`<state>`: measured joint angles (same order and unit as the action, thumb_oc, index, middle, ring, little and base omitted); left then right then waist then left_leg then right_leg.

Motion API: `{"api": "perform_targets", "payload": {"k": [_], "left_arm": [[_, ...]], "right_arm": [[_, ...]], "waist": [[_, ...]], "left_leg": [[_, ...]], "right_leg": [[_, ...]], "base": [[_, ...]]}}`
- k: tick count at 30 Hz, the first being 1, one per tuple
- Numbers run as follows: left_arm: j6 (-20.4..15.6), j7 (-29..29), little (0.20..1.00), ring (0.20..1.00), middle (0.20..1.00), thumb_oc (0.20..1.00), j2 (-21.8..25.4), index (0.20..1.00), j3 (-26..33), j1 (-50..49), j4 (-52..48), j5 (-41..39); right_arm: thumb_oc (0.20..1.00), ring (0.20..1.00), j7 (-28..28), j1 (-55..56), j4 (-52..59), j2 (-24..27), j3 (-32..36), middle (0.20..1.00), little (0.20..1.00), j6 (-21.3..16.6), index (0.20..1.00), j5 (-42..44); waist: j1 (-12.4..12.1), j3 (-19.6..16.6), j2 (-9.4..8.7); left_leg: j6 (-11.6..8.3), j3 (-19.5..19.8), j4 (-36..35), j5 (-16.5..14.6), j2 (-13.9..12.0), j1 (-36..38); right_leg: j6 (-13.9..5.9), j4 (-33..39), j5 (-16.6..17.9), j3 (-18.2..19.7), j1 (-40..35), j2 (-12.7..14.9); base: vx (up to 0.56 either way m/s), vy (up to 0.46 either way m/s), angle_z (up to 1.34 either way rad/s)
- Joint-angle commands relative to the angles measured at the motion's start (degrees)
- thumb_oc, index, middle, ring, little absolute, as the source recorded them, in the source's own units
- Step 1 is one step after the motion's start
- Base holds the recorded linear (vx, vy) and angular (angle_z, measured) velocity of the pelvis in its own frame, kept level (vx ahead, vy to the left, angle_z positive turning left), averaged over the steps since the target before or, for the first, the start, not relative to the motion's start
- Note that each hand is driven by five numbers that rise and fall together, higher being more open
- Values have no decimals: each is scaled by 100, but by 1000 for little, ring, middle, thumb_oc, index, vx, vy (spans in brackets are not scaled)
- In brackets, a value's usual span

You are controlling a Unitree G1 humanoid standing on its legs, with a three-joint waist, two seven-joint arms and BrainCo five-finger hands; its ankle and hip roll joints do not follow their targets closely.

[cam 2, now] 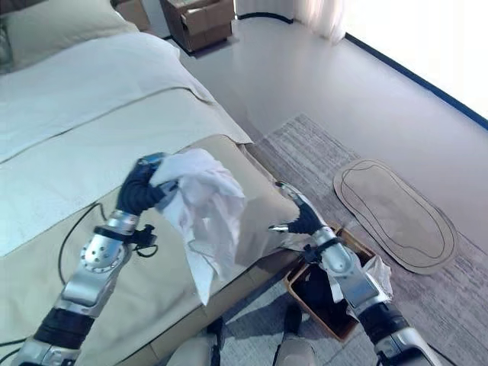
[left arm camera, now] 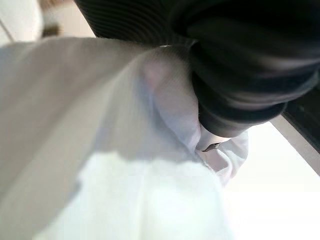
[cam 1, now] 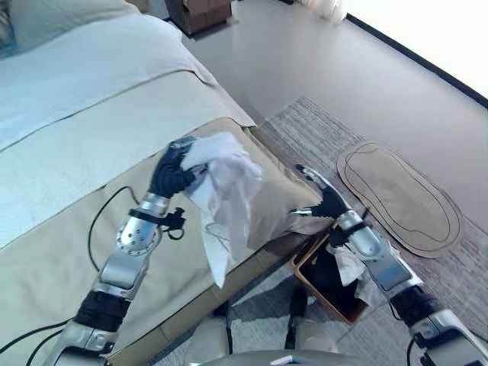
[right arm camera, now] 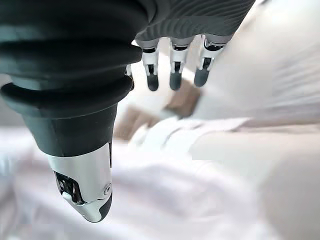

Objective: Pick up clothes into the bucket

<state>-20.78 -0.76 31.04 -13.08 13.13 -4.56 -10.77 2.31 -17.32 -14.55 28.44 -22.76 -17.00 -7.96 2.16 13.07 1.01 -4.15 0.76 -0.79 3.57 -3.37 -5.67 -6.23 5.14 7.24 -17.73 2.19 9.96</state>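
Observation:
My left hand [cam 1: 174,177] is raised over the bed's corner, shut on a white garment [cam 1: 226,197] that hangs down from it past the bed's edge. The cloth [left arm camera: 100,150] shows close up in the left wrist view. A brown bucket [cam 1: 305,274] stands on the floor by the bed's corner, with dark and white clothes [cam 1: 347,267] inside. My right hand [cam 1: 324,200] hovers open above the bucket, beside the hanging garment, its fingers [right arm camera: 172,70] straight and holding nothing.
The bed [cam 1: 91,130] with a beige cover [cam 1: 46,259] takes up the left. A grey rug [cam 1: 320,137] lies on the floor to the right, with an oval tan mat [cam 1: 400,194] on it. A brown nightstand [cam 2: 200,19] stands at the far end.

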Motion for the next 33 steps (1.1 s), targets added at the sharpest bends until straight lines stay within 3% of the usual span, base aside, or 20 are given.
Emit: {"api": "perform_targets", "payload": {"k": [1, 6, 10, 15, 17, 18, 19, 33], "left_arm": [[-263, -26, 200, 200, 200, 200, -144, 200, -46, 618, -409, -135], [-176, 50, 200, 200, 200, 200, -301, 200, -328, 927, -587, -119], [-126, 15, 200, 200, 200, 200, -449, 200, -448, 1090, -711, -199], [-42, 185, 200, 200, 200, 200, -612, 200, -722, 1249, -869, -396], [-37, 217, 200, 200, 200, 200, -611, 200, -749, 1274, -882, -412], [-39, 234, 200, 200, 200, 200, -605, 200, -761, 1292, -909, -452], [-38, 255, 200, 200, 200, 200, -614, 200, -760, 1301, -941, -496], [-49, 114, 200, 200, 200, 200, -692, 200, -658, 1267, -1055, -632]], "right_arm": [[1000, 1000, -38, -398, 18, -321, -402, 1000, 1000, -118, 1000, -161], [1000, 1000, -311, -605, -31, -714, -878, 1000, 1000, -36, 1000, -86], [1000, 1000, -509, -634, -229, -1094, -1095, 1000, 1000, 52, 1000, 487], [1000, 1000, -1332, -729, -276, -1429, -1592, 1000, 1000, 260, 1000, 1667], [1000, 1000, -1428, -768, -291, -1440, -1691, 1000, 1000, 291, 1000, 1673], [953, 953, -1445, -785, -292, -1436, -1726, 953, 953, 313, 953, 1703], [200, 200, -1500, -808, -322, -1453, -1779, 200, 200, 334, 200, 1700], [200, 200, -1102, -310, -547, -1369, -1349, 200, 200, 347, 200, 1627]], "waist": [[-103, -401, -188], [-106, -551, -158], [-116, -594, -130], [-154, -622, -139], [-158, -633, -146], [-159, -642, -146], [-166, -646, -148], [-152, -693, -137]], "left_leg": [[-90, -96, 41, -34, -98, -122], [-76, -127, 24, -84, -111, 44], [-62, -156, 32, -121, -111, 130], [-60, -178, 57, -154, -126, 164], [-65, -177, 51, -157, -131, 173], [-68, -178, 49, -156, -134, 182], [-72, -178, 42, -155, -136, 191], [-73, -169, 65, -193, -158, 229]], "right_leg": [[-404, -463, -304, 53, -134, 407], [-387, -427, -332, 73, -269, 398], [-378, -390, -337, 89, -351, 397], [-359, -369, -368, 94, -400, 373], [-359, -369, -376, 88, -412, 368], [-360, -366, -381, 86, -421, 363], [-359, -360, -386, 81, -437, 359], [-352, -311, -406, 42, -531, 319]], "base": [[42, -28, 5], [53, -16, -1], [30, -6, -1], [7, -4, 0], [18, -11, 0], [40, -19, 0], [40, -17, 0], [8, -4, 0]]}}
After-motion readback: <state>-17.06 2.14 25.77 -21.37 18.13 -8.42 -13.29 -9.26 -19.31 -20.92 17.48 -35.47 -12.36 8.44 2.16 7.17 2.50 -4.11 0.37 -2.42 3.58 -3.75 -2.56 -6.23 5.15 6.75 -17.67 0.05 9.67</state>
